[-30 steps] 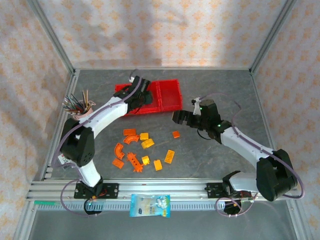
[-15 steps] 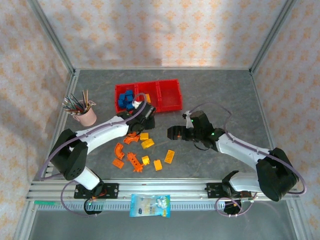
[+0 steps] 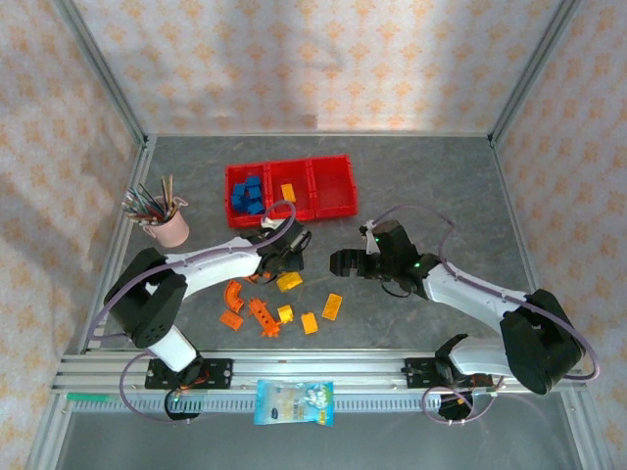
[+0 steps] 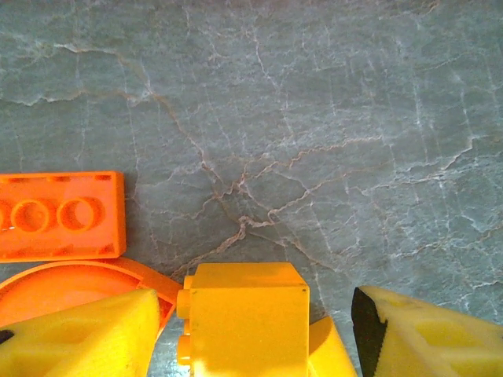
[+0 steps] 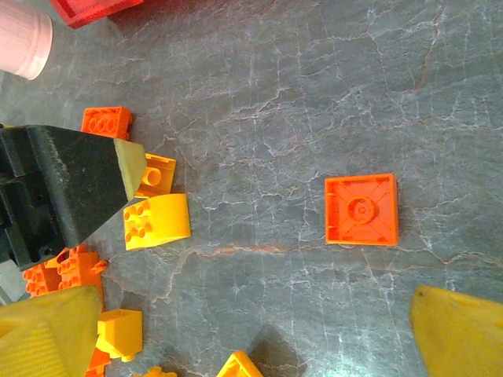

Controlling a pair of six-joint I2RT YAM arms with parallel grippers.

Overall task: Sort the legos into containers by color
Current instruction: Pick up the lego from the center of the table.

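The red containers (image 3: 333, 186) stand at the back. Several blue legos (image 3: 247, 194) fill the left bin and one yellow brick (image 3: 288, 192) lies in the middle bin. Loose yellow and orange legos (image 3: 263, 315) are scattered nearer the front. My left gripper (image 3: 279, 257) is low over this pile. In the left wrist view its fingers (image 4: 78, 334) stand open either side of a yellow brick (image 4: 247, 318), with a gap on the right. My right gripper (image 5: 251, 314) is wide open over bare table, just short of an orange square tile (image 5: 361, 209).
A pink cup of pens (image 3: 165, 220) stands left of the pile. A blue-and-white snack packet (image 3: 294, 402) lies on the front rail. An orange studded brick (image 4: 59, 214) and a curved orange piece (image 4: 71, 283) lie close to the left fingers. A yellow curved brick (image 5: 157, 220) is nearby.
My left arm swung back from over the containers to the pile, came down over a yellow brick and opened wider. My right gripper moved left and nearer, staying wide open.
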